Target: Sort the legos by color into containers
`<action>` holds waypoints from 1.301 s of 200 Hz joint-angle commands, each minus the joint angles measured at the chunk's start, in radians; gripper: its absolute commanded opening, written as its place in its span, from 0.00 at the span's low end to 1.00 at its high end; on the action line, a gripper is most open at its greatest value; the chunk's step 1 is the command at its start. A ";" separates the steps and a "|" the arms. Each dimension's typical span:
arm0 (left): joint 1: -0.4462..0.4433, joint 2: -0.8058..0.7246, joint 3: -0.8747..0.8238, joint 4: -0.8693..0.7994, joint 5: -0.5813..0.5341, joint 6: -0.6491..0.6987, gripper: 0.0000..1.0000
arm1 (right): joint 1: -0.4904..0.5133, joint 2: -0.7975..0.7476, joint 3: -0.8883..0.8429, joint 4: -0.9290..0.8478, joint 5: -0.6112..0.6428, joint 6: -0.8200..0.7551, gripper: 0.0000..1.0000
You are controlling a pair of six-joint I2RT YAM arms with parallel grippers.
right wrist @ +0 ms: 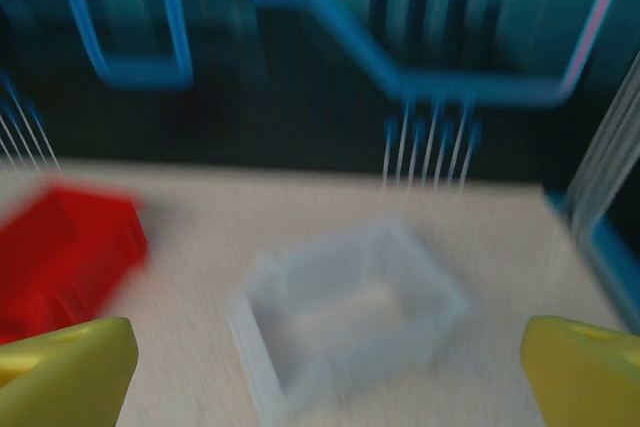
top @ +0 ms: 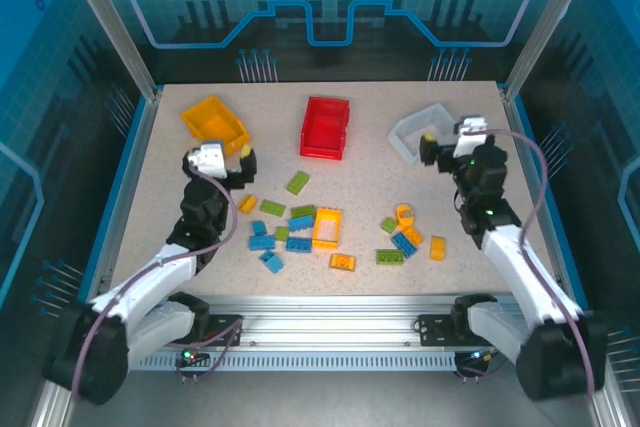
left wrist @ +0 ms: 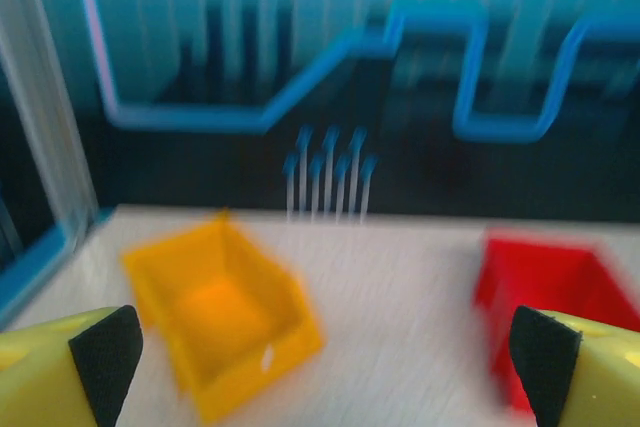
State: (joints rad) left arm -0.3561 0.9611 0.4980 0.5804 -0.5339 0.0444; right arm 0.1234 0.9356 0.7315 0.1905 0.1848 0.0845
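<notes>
Both grippers are seen spread wide and empty. The left gripper (top: pixel 243 160) is placed just before the yellow bin (top: pixel 215 119), the right gripper (top: pixel 428 147) beside the white bin (top: pixel 415 132). The legos (top: pixel 301 222) are scattered on the surface (top: pixel 180 237) between the arms, nearer the bases than either gripper, so a reach back is judged needed. The bricks' lie is given by the top view. In the blurred wrist views the bins are seen ahead, the red bin (left wrist: pixel 545 287) among them.

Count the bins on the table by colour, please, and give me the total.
Yellow bin: 1
Red bin: 1
White bin: 1
Total: 3 bins
</notes>
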 commanded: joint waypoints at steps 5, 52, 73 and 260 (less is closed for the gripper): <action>-0.042 -0.024 0.311 -0.630 -0.106 -0.243 0.99 | 0.035 -0.067 0.166 -0.404 0.152 0.338 1.00; 0.257 0.241 0.699 -1.140 0.466 -0.667 0.91 | 0.040 0.173 0.435 -0.828 0.071 0.515 0.84; 0.280 0.445 0.880 -1.287 0.488 -0.615 0.85 | 0.074 0.318 0.522 -0.890 0.051 0.482 0.83; 0.413 1.371 1.671 -1.319 0.495 -0.453 0.63 | -0.123 1.039 0.918 -0.952 -0.119 0.599 0.73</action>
State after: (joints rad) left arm 0.0483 2.2959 2.1143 -0.7246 -0.0723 -0.4625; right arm 0.0219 1.9270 1.6001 -0.7425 0.0669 0.6556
